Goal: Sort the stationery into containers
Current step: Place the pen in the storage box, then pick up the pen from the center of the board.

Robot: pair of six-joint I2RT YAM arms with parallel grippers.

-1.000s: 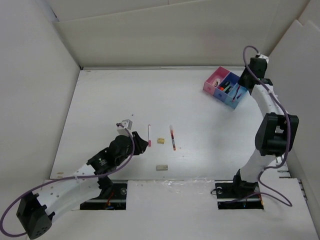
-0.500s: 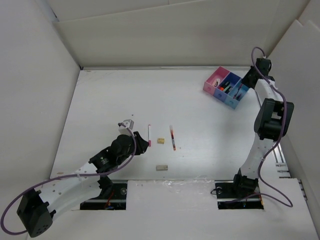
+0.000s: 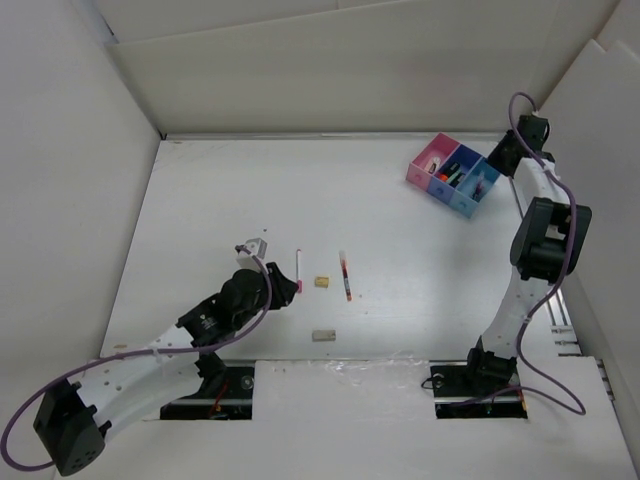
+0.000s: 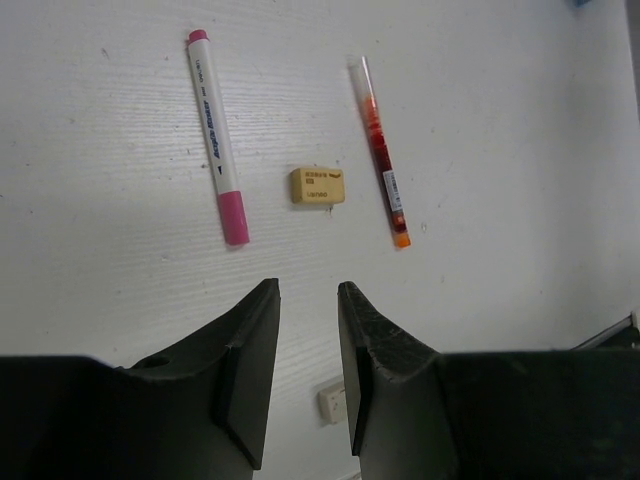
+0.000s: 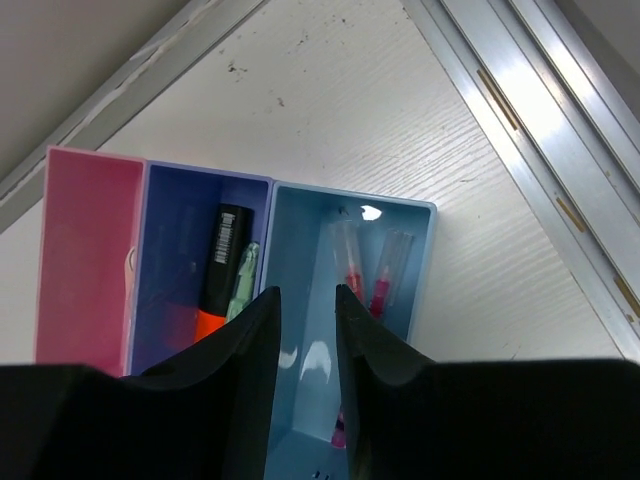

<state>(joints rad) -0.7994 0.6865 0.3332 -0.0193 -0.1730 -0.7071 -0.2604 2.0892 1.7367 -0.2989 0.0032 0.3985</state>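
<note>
The stationery point(image 3: 322, 283) is partly sorted, you see: an orange-and-black marker point(image 5: 215, 270) and thin pink pens point(image 5: 383, 290) lie in the pink, dark blue and light blue plastic tray point(image 5: 88, 260), but a pink-capped white marker point(image 4: 218, 165), a thin red pen point(image 4: 381, 150), a yellowish eraser block point(image 4: 318, 186) and a small beige eraser point(image 4: 333, 400) wait on the white table point(image 3: 200, 200), with your left gripper point(image 4: 308, 290) and right gripper point(image 5: 307, 295) both narrowly parted and empty.

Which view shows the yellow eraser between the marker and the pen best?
Left wrist: the eraser lies large and unblocked, with its printed label visible. Top external shows the eraser only as a tiny speck. Right wrist misses it and sees only the tray.
</note>
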